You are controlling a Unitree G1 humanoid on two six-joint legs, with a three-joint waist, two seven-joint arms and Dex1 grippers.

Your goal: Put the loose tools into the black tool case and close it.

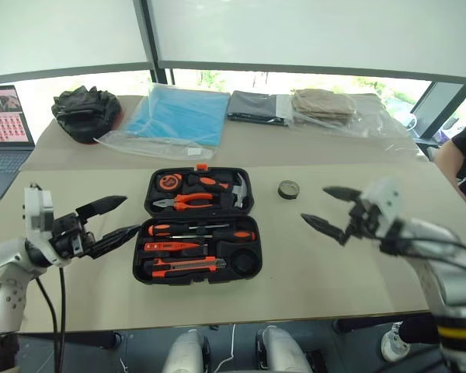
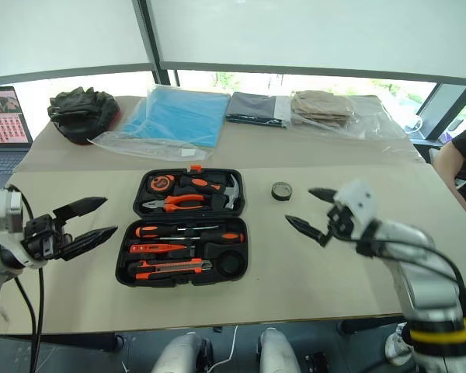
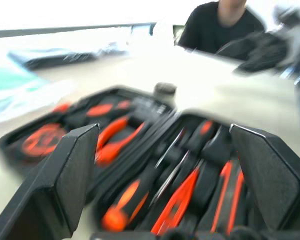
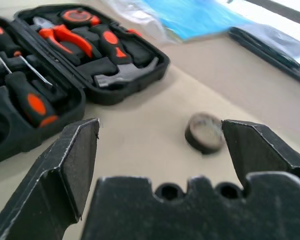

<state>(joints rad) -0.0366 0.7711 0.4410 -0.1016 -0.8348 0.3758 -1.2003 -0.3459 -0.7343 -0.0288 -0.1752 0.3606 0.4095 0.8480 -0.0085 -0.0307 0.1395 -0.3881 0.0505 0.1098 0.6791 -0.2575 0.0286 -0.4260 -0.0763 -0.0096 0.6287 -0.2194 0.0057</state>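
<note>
Both grippers are hovering over the near half of the table (image 1: 311, 287): the left gripper (image 1: 118, 217) is spreading its fingers wide beside the black tool case (image 1: 198, 225), gripping nothing, and the right gripper (image 1: 326, 208) is gaping equally, empty. Between them the case is lying open, holding two long screwdrivers (image 1: 202, 231), a slim orange screwdriver (image 1: 171, 246) and the utility knife (image 1: 188, 266) in its near half. Just beyond the right gripper, the small black tape roll (image 1: 288, 189) is sitting loose on the table.

laptop (image 1: 4, 136), black fabric bundle (image 1: 85, 113) — blue bag (image 1: 179, 115), seated person (image 1: 462, 159)
</note>
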